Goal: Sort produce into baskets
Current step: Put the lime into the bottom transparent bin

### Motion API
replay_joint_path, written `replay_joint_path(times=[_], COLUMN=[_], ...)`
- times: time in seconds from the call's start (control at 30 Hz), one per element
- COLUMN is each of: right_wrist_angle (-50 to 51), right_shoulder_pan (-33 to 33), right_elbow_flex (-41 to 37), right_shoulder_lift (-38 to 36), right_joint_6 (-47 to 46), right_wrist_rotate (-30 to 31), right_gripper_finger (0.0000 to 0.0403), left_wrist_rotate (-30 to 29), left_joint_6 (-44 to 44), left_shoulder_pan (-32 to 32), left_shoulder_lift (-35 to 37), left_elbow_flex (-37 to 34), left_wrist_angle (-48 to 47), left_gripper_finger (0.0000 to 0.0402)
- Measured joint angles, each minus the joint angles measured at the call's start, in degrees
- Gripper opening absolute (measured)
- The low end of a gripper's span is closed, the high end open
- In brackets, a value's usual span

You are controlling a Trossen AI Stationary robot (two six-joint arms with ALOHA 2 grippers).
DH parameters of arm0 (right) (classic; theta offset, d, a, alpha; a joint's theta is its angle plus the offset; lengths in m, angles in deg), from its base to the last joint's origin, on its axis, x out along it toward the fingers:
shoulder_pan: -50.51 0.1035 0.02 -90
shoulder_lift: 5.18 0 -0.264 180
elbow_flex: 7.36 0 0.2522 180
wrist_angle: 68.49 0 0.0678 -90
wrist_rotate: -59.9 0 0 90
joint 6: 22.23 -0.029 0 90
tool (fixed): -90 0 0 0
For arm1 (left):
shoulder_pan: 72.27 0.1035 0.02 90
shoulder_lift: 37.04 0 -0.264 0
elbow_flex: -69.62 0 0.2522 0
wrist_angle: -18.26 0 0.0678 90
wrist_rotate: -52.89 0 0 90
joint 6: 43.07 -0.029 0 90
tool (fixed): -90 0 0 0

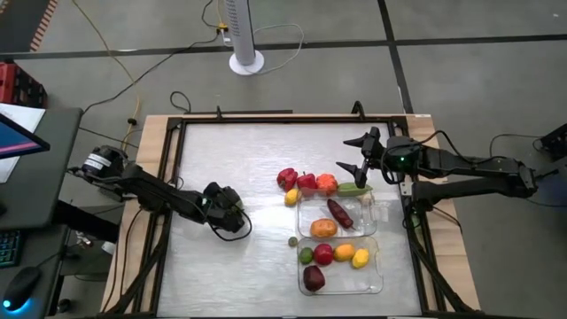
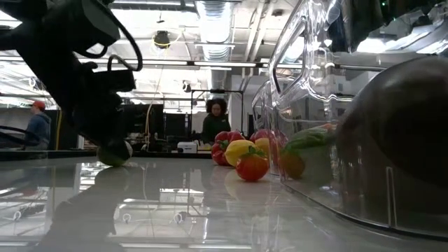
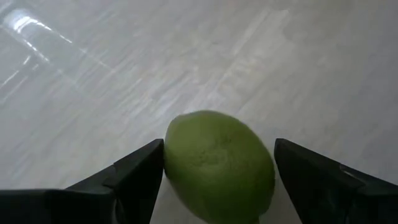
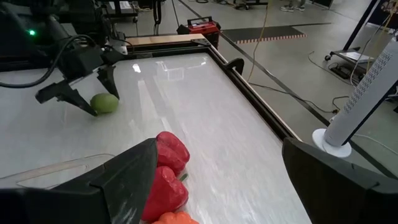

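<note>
A green lime [image 3: 217, 163] lies on the table left of centre. My left gripper [image 1: 232, 220] is low over it, open, one finger on each side; the gripper hides the lime in the high view. The lime also shows in the right wrist view [image 4: 104, 102] and the low view [image 2: 114, 152]. Two clear trays [image 1: 372, 213] [image 1: 376, 276] stand right of centre, end to end, with several pieces of produce in them. Red peppers [image 1: 286, 178], an orange piece [image 1: 327, 184], a green piece [image 1: 354, 189] and a yellow one [image 1: 291, 198] lie beside the farther tray. My right gripper [image 1: 347, 153] is open and empty, just beyond them. My left gripper has its fingers [image 3: 140, 171] on either side of the lime's middle [image 3: 177, 155], slanting down from the table's left. One finger stands close against the lime's side; I cannot tell whether it touches. The lime rests on the table.
A small green piece [image 1: 292, 240] lies loose on the table beside the trays. A black frame [image 1: 177, 159] edges the table. The middle and far left of the table are bare. People show in the room behind in the low view [image 2: 215, 119].
</note>
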Motion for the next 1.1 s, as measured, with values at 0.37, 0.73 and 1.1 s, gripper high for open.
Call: replay_joint_path(times=[0.37,0.73,1.1], right_wrist_angle=[0.0,-0.11,-0.32], right_shoulder_pan=[-0.02,-0.01,-0.53], right_elbow_flex=[0.0,0.0,0.0], right_shoulder_lift=[0.0,0.0,0.0], right_joint_6=[0.01,0.01,0.14], right_wrist_rotate=[0.0,0.02,0.02], right_gripper_finger=[0.0369,0.0369,0.0369], left_wrist_rotate=[0.37,11.26,18.71], left_joint_6=[-5.22,-28.87,-37.55], left_shoulder_pan=[0.0,-1.03,-2.69], left_shoulder_lift=[0.44,-0.1,-17.39], left_elbow_flex=[1.49,13.53,36.39], left_wrist_angle=[0.57,14.53,16.25], left_gripper_finger=[0.0194,0.0209,0.0213])
